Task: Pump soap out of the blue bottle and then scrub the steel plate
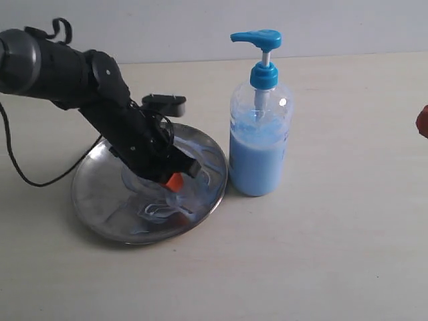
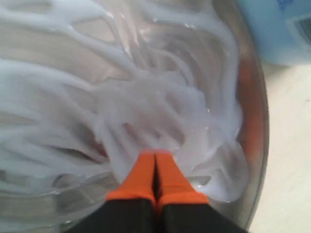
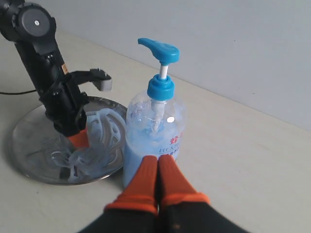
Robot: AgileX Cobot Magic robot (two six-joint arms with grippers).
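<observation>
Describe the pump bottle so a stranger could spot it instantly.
On the pale table, find the round steel plate smeared with soap. The blue bottle stands upright just beside its rim. It alone is clear plastic with a bright blue pump.

My left arm (image 1: pixel 110 110): matte black, black cable (image 1: pixel 15 167) trailing; left gripper (image 2: pixel 155 156) and right gripper (image 3: pixel 158 160): orange fingers (image 3: pixel 145 182).

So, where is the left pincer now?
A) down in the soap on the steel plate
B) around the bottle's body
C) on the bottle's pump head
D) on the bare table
A: the left pincer, shut, sits in the soap on the steel plate, apart from the blue bottle.
</observation>
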